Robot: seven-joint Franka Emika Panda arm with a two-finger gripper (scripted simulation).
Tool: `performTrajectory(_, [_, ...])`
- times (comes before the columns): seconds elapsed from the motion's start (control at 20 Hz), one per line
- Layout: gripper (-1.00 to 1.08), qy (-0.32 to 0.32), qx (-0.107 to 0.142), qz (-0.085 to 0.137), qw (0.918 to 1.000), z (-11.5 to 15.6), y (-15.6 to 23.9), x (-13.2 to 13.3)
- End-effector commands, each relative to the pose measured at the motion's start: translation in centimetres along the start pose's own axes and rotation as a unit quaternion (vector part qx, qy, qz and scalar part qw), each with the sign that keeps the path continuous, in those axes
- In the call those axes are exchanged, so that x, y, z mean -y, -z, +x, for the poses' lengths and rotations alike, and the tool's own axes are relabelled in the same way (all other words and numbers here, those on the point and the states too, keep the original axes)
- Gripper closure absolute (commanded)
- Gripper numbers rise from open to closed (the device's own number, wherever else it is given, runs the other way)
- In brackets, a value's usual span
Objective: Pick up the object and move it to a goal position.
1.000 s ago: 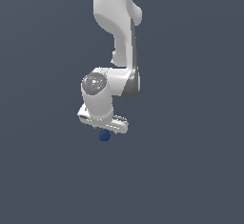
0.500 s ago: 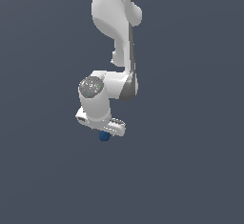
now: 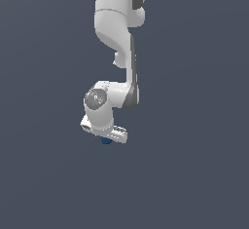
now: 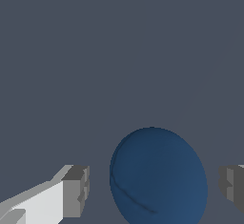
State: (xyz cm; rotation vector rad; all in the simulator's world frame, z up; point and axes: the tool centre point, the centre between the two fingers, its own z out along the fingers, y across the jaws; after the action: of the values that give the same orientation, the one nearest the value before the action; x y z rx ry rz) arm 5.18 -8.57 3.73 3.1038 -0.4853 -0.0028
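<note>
Ball: a small dark blue ball [image 4: 158,176], plain and matte, sits between the two fingers of the pincer. In the exterior view only a sliver of it shows, just under the white hand [image 3: 105,140].
Ball's place: centred in the gap, slightly nearer one finger than the other. It is lined up this way so that closing the fingers would catch it across its widest part.
Pincer: the pincer [image 4: 155,185] is parted wider than the ball. The wrist view shows a clear strip of background on each side between the ball and the grey fingertips [image 4: 76,189], so nothing is gripped yet.
Arm: the white arm [image 3: 115,23] hangs down from above and bends at the wrist, pointing the hand downward over the ball. This pose suits a straight-down grasp.
Surroundings: flat dark grey everywhere; no counter edge or goal marker can be made out.
Step, as a judgement: ready to close on the ball; lifting and carrying are not yet done.
</note>
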Motion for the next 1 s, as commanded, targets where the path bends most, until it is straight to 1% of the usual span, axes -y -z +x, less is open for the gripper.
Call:
performTrajectory(0.0, [-0.92, 0.0, -0.001, 0.0, 1.0, 0.1, -0.6, 0.0])
performTrajectory(0.15, [-0.92, 0.0, -0.001, 0.0, 1.0, 0.2, -0.6, 0.0])
performTrajectory(0.2, [1.08, 0.0, -0.001, 0.0, 1.0, 0.2, -0.6, 0.0])
performTrajectory(0.75, [1.08, 0.0, -0.001, 0.0, 1.0, 0.2, -0.6, 0.1])
performTrajectory(0.95, [1.08, 0.0, -0.001, 0.0, 1.0, -0.1, -0.3, 1.1])
